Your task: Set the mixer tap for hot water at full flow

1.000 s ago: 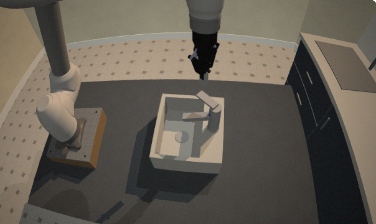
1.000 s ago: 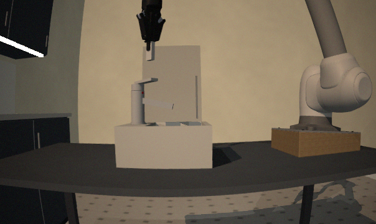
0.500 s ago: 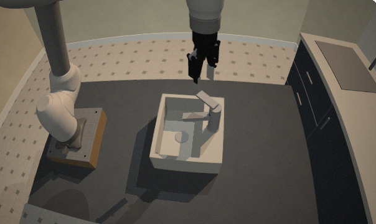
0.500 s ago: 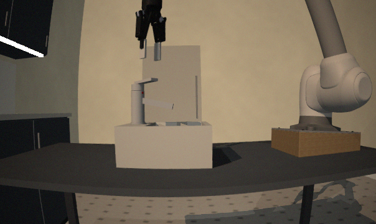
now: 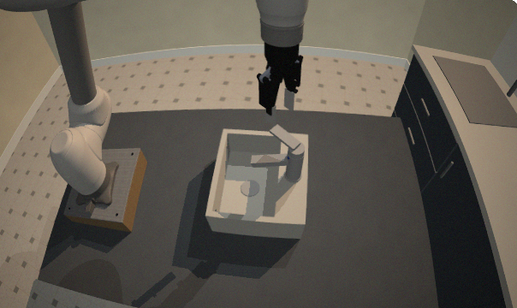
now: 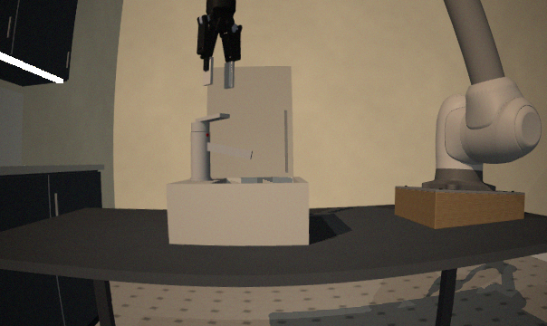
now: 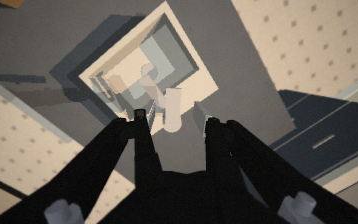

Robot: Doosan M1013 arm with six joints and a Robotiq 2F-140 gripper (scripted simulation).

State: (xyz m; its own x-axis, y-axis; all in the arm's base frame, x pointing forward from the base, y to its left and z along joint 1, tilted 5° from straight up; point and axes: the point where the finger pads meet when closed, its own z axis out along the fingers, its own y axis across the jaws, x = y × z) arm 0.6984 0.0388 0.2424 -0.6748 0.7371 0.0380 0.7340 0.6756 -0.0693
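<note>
The mixer tap (image 5: 294,164) stands at the right rim of the white sink (image 5: 258,184). Its flat lever (image 5: 284,137) lies low and points toward the back left, turned to one side of the spout (image 5: 267,159). In the side view the lever (image 6: 212,118) lies almost level, with the red dot (image 6: 207,135) on the tap body below it. My gripper (image 5: 281,100) (image 6: 218,83) hangs fingers down well above the lever, partly open and empty. In the wrist view the lever (image 7: 172,107) shows between the fingertips, far below them.
The arm's base stands on a wooden block (image 5: 106,192) at the table's left. A tall pale panel (image 6: 251,119) rises behind the sink. A kitchen counter with dark cabinets (image 5: 477,107) runs along the right side beyond the table.
</note>
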